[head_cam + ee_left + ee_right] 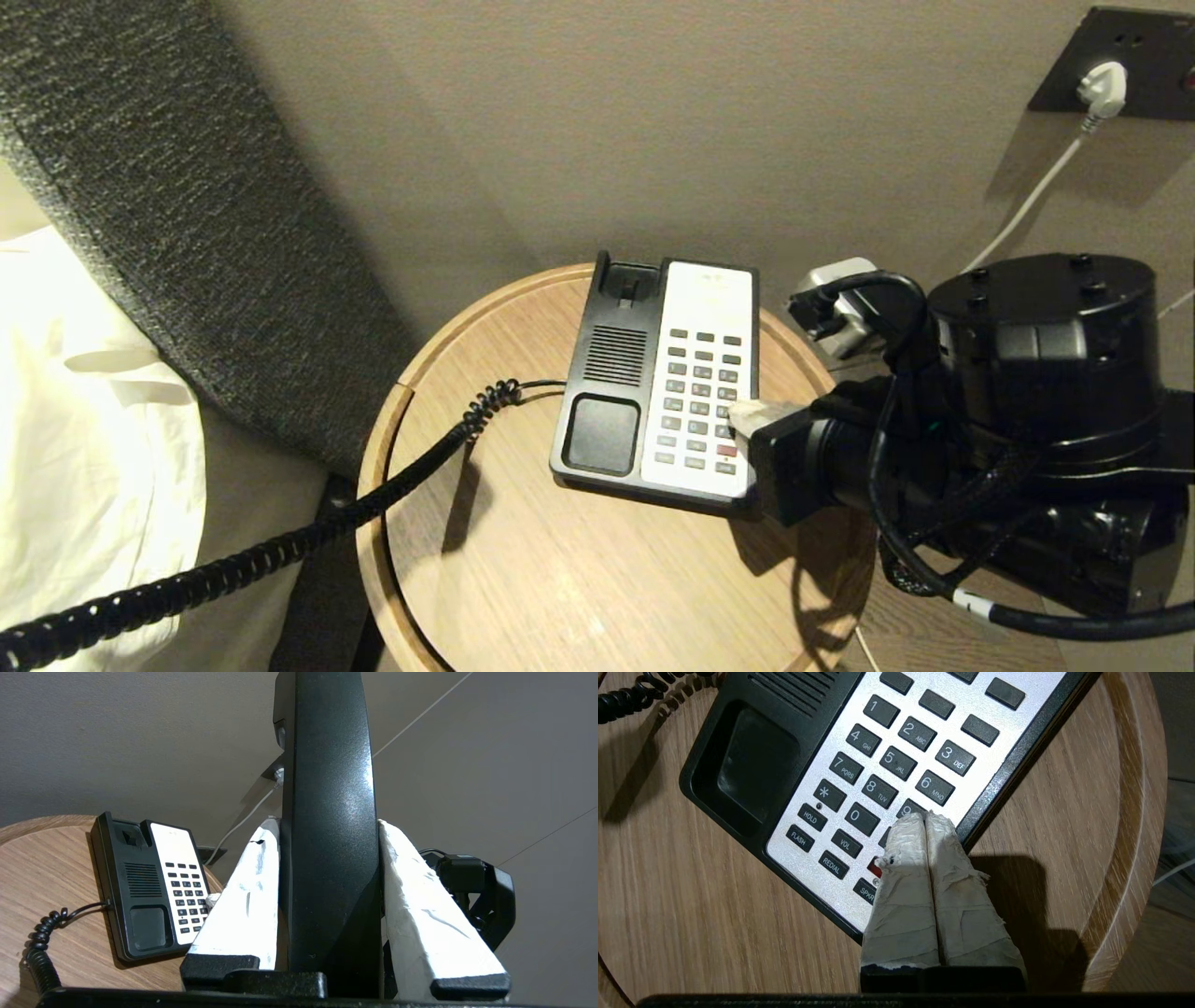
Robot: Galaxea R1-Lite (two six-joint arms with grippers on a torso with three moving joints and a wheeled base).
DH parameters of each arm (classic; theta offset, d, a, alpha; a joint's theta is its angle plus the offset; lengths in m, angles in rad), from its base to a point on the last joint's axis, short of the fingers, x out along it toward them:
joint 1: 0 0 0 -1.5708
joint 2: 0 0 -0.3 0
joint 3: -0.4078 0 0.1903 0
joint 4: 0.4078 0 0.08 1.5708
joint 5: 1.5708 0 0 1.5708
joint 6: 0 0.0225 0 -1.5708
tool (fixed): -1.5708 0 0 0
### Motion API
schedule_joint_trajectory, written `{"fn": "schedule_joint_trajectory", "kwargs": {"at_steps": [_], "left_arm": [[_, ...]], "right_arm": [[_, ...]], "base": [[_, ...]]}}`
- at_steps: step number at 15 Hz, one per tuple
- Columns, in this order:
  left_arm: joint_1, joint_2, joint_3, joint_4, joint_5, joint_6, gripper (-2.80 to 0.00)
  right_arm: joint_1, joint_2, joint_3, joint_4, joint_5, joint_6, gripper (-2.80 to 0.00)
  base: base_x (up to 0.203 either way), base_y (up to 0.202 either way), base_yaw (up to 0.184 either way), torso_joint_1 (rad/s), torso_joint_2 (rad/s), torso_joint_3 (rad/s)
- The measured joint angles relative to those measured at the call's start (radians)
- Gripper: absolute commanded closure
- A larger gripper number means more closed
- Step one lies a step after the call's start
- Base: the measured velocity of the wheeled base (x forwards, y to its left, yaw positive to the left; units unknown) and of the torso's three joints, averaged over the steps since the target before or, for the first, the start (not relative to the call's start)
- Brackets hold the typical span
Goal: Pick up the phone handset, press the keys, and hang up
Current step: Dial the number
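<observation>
The phone handset [329, 826], long and glossy black, stands between the white-wrapped fingers of my left gripper [329, 823], which is shut on it; this gripper is outside the head view. Its coiled cord [280, 551] runs off the table's left side. The keys [700, 401] sit in a grid on the white faceplate of the phone base [607, 373], with one red key [726, 450]. My right gripper [738, 415] is shut, its taped tips [924, 819] over the key marked 9 [909, 808], at the keypad's right edge. The handset cradle on the base is empty.
The phone stands on a round wooden table [560, 579] with a raised rim. A dark padded headboard [187, 215] and white bedding [84, 448] lie to the left. A wall socket with a white plug [1103, 89] is behind the table.
</observation>
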Motion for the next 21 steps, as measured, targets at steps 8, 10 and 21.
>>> {"fn": "schedule_joint_trajectory", "kwargs": {"at_steps": [8,10,21], "left_arm": [[0.000,0.000,0.005,0.000,-0.001,0.000,0.00],[0.000,0.000,0.007,0.000,-0.001,0.000,0.00],[0.000,-0.002,0.005,0.000,-0.001,0.001,0.00]], "right_arm": [[0.000,0.005,0.000,-0.008,0.000,0.000,0.00],[0.000,0.009,0.002,-0.008,0.000,-0.001,0.00],[0.000,0.023,0.013,-0.013,-0.001,0.000,0.00]], "base": [[0.000,0.000,0.000,0.000,0.00,0.000],[0.000,0.000,0.000,0.000,0.00,0.000],[0.000,0.000,0.000,0.000,0.00,0.000]]}}
